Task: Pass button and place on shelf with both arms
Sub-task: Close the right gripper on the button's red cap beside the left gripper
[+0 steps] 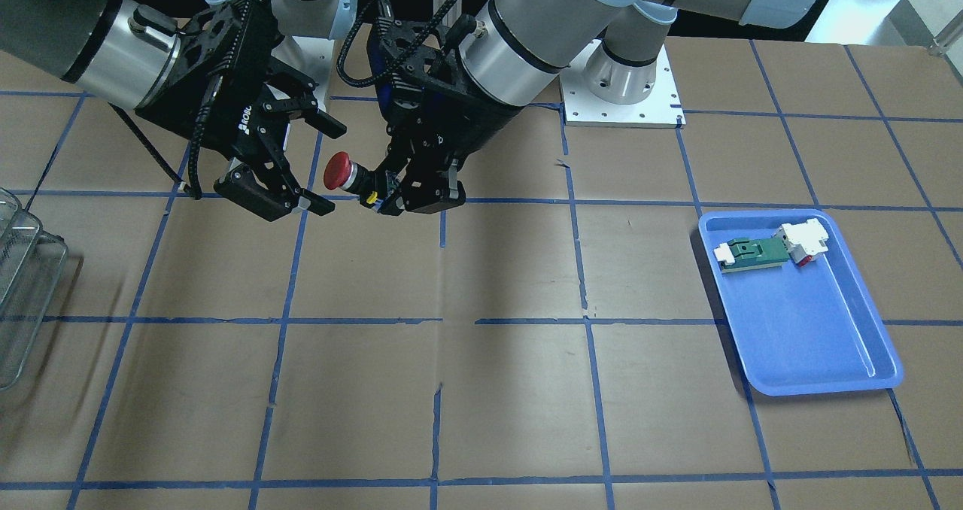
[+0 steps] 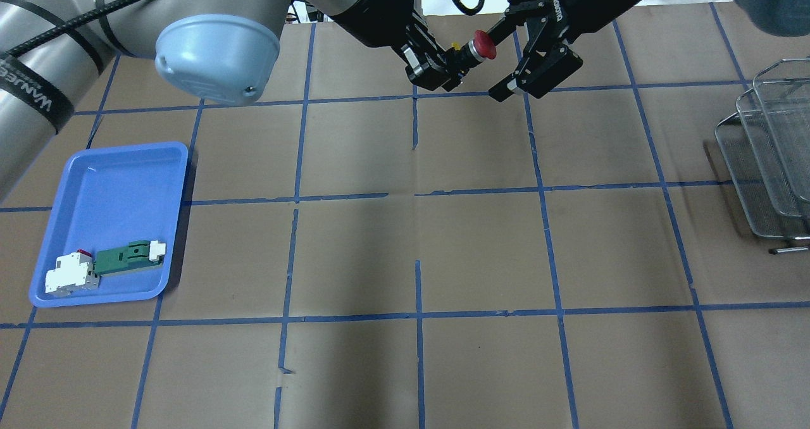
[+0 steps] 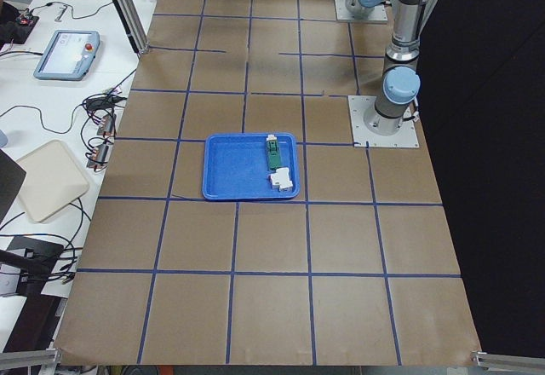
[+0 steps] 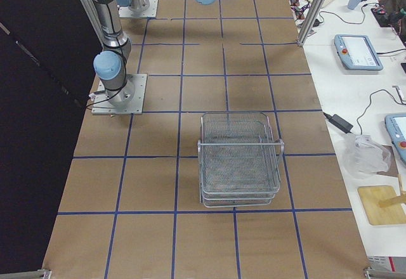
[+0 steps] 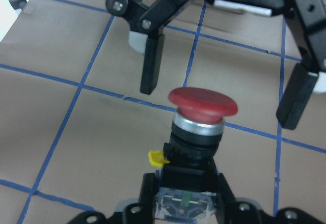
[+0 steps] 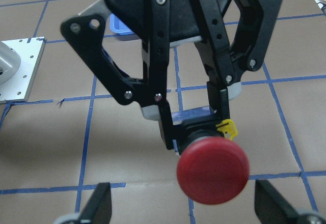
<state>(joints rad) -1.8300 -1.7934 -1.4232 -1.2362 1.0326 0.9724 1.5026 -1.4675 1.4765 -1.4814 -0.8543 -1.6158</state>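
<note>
My left gripper [image 1: 395, 194] is shut on the black base of the red mushroom-head button [image 1: 338, 171] and holds it tilted above the table, head pointing at my right gripper [image 1: 325, 168]. The right gripper is open, its two fingers [image 5: 152, 63] on either side of the red head [image 5: 202, 102] without touching it. In the overhead view the button [image 2: 485, 44] sits between both grippers at the table's far middle. In the right wrist view the head [image 6: 213, 169] is close up. The wire shelf [image 2: 772, 150] stands at the table's right edge, also in the exterior right view [image 4: 240, 158].
A blue tray [image 2: 107, 182] on the robot's left side holds a green-and-white connector part [image 2: 130, 256] and a white block [image 2: 69, 274]. Brown table paper with blue tape grid lines covers the rest. Benches with tablets and cables line the operators' side.
</note>
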